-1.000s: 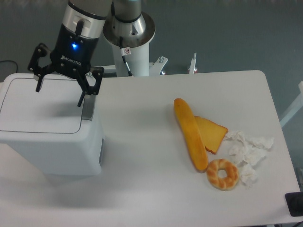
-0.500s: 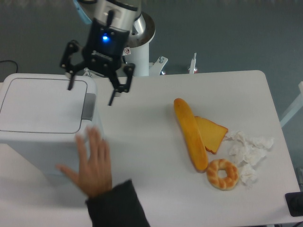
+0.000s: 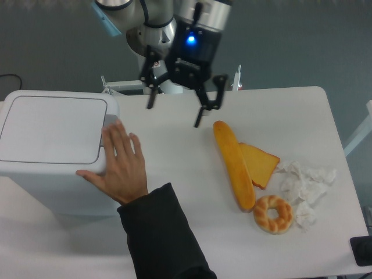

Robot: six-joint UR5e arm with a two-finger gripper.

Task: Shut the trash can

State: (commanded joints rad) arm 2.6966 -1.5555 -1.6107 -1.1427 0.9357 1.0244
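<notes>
The trash can [image 3: 52,139], a large boxy white bin, stands at the table's left edge with its flat lid lying down flat. A grey latch strip [image 3: 109,121] shows at its right rim. My gripper [image 3: 174,115] hangs open above the bare table, well to the right of the bin and left of the bread, with nothing between its fingers.
A person's hand [image 3: 120,164] in a dark sleeve rests on the bin's right side. A long bread loaf [image 3: 233,163], a bread slice [image 3: 260,163], a ring-shaped pastry [image 3: 273,214] and crumpled white paper [image 3: 305,187] lie on the right of the white table [image 3: 174,221].
My gripper has travelled right, from over the bin's lid to above the table's middle, staying open. A person's hand came in and now lies against the bin.
</notes>
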